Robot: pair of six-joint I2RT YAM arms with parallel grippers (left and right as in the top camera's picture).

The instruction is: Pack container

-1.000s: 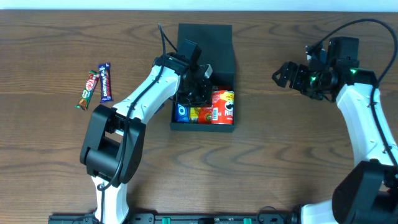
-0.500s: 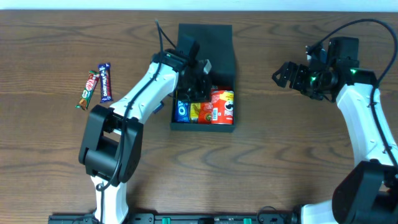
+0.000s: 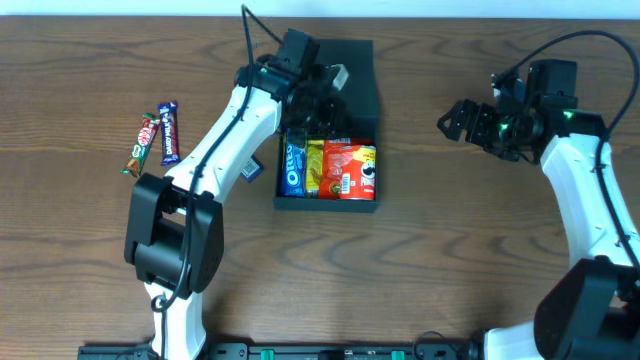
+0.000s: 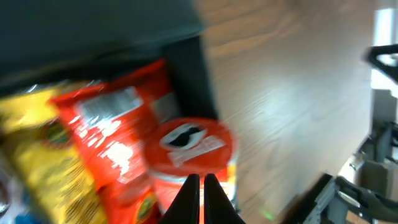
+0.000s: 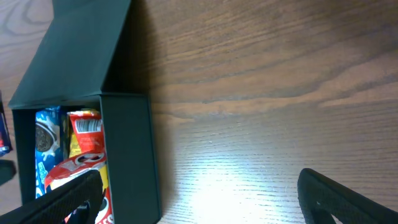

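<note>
The container (image 3: 326, 202) is a dark square box in the middle of the table, its flap lid (image 3: 345, 60) open at the back. Inside stand a blue cookie pack (image 3: 294, 167), a yellow packet (image 3: 314, 168), a red packet (image 3: 343, 160) and a red can (image 3: 364, 178). My left gripper (image 3: 322, 95) hovers over the back of the box, shut with nothing in it. In the left wrist view its fingertips (image 4: 201, 186) point at the red can (image 4: 189, 144). My right gripper (image 3: 455, 122) hangs open to the right of the box, apart from it.
Two candy bars (image 3: 146, 143) (image 3: 168, 132) lie on the wood at the far left. A small blue packet (image 3: 250, 168) lies beside the box's left wall, under my left arm. In the right wrist view the container (image 5: 127, 155) sits left of bare wood.
My left gripper has drawn back from inside the box toward the lid, still shut, uncovering the snacks. The right arm has not moved.
</note>
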